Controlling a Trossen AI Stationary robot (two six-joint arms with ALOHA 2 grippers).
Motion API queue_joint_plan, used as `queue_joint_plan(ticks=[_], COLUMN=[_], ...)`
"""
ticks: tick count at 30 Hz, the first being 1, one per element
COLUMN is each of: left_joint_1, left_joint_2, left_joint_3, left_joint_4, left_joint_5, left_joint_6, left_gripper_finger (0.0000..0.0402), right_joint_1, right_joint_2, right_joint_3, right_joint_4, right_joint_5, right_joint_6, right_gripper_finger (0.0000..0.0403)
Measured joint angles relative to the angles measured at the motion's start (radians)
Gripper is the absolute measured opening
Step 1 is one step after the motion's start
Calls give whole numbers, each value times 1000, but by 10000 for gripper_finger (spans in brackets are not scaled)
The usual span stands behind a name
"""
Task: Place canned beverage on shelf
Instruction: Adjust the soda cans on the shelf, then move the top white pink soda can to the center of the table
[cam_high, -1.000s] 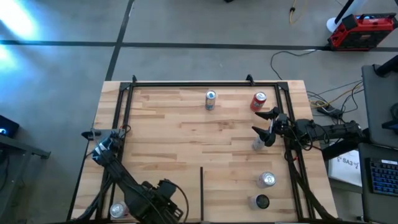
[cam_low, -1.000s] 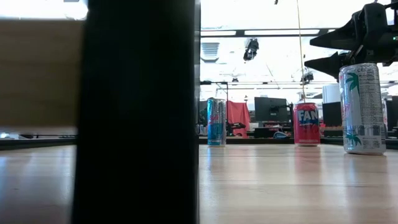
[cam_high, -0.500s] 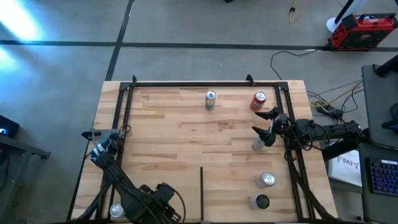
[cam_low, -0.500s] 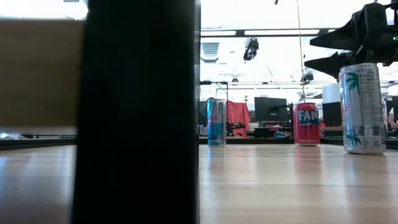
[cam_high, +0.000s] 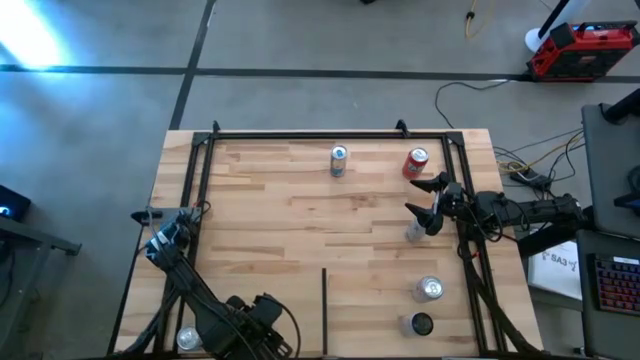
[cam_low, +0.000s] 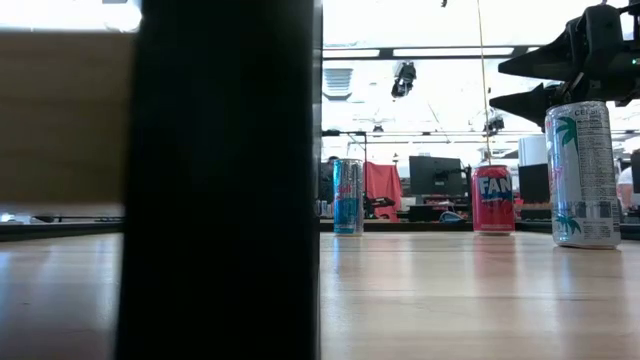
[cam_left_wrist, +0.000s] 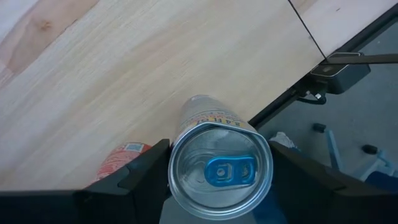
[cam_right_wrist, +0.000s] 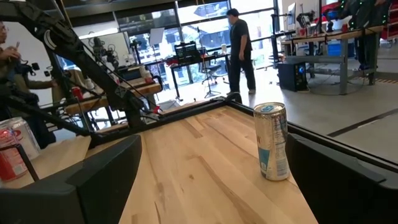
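Note:
The shelf (cam_high: 270, 220) is a light wooden board framed by black rails, with a thin black divider strip (cam_high: 323, 310) at its near edge. My left gripper (cam_left_wrist: 219, 168) is at the near left corner (cam_high: 188, 338), shut on a silver can with a blue tab (cam_left_wrist: 219, 173). My right gripper (cam_high: 428, 200) hangs open and empty at the right side, just above and beside a pale palm-print can (cam_low: 582, 175) that stands on its base (cam_high: 414, 232). A blue-silver can (cam_high: 338, 160) and a red can (cam_high: 416, 163) stand near the far rail. My left gripper holds the silver can by its upper wall just under the rim (cam_left_wrist: 180, 146), pinched between the two fingers (cam_left_wrist: 146, 174), one on each side. The fingers come from above and point down. The can is upright; whether its base is on the board, I cannot tell.
Two more cans stand at the near right, one silver-topped (cam_high: 428, 289) and one dark-topped (cam_high: 420, 324). A red-labelled can (cam_left_wrist: 121, 158) shows beside the held can. Black rails (cam_high: 300, 134) edge the board. People move in the room beyond (cam_right_wrist: 239, 50).
My left arm has hardly moved; the can in its fingers has stayed about where it was.

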Motion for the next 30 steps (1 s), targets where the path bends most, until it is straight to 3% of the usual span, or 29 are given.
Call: queue_joint_plan(ticks=[17,24,30], left_joint_1=[1,6,47], left_joint_2=[-10,-60,-84], left_joint_3=[0,0,0], left_joint_4=[0,-45,-44], left_joint_5=[-3,-89,-207], left_joint_6=[0,1,103], left_gripper_finger=[307,347,347], right_joint_1=[0,0,0], right_joint_2=[0,0,0], right_joint_3=[0,0,0], right_joint_4=[0,0,0], right_joint_5=[0,0,0], right_joint_6=[-1,0,-1], right_gripper_finger=[382,382,382])
